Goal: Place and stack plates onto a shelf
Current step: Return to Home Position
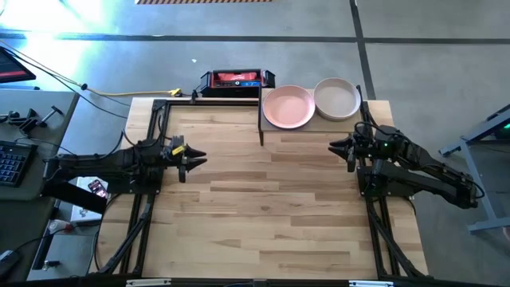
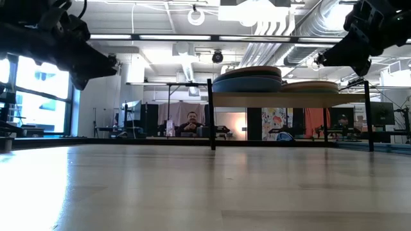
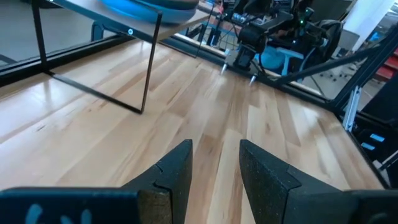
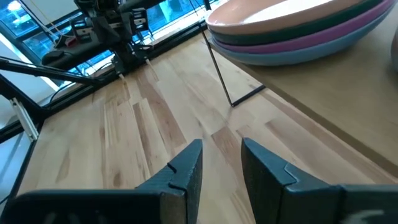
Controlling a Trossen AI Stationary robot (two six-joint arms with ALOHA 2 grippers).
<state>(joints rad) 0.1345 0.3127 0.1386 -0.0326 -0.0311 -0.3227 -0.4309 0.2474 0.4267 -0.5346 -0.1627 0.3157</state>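
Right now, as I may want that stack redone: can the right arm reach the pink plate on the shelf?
Probably yes. The right hand is open and empty near the shelf, and the pink plate tops its stack, uncovered.

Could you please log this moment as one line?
left hand: open, empty | right hand: open, empty | pink-topped stack, beige-topped stack: on shelf
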